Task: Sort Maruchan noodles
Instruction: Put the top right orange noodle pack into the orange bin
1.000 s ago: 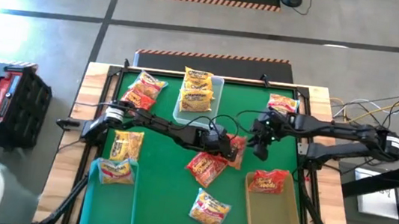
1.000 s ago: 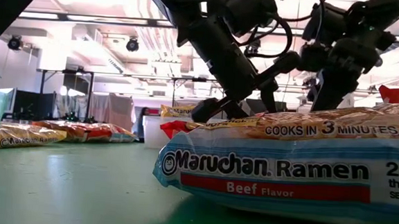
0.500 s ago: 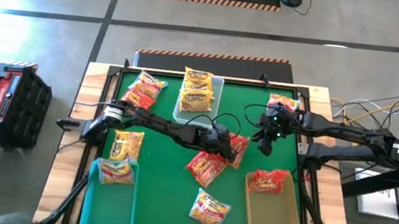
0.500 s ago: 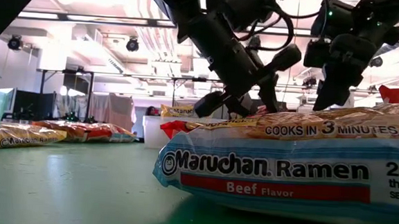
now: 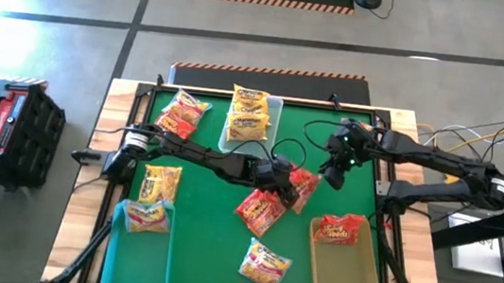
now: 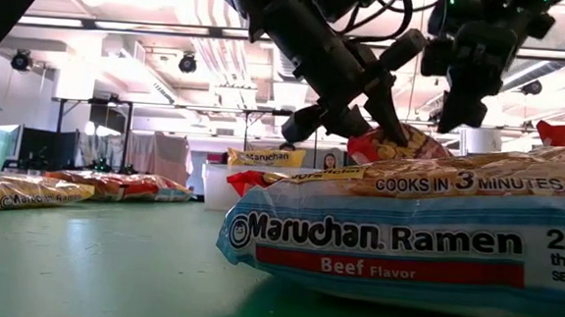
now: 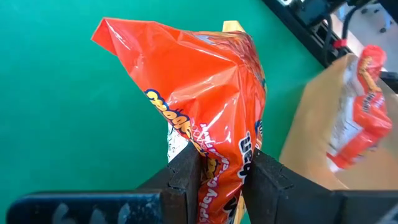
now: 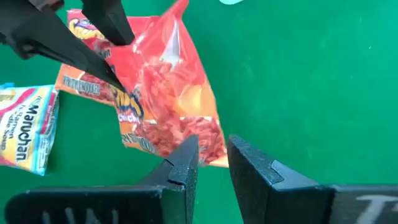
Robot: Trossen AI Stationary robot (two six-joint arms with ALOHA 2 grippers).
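Left wrist view: red packet (image 7: 205,87) bottom cut off

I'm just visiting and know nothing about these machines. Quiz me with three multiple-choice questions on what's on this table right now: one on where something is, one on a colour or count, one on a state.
1. Where does the tan bin sit?
A. by the right arm
B. by the left arm
C. off the table

2. What colour is the packet in the left tool?
A. pale blue
B. red
C. green

3. That packet is:
A. flat on the mat
B. inside a bin
C. pinched and lifted

Answers:
1 A, the high view shows it at the table's right, near corner.
2 B, the left wrist view shows red plastic between the fingers.
3 C, the low view shows it hanging above the mat.
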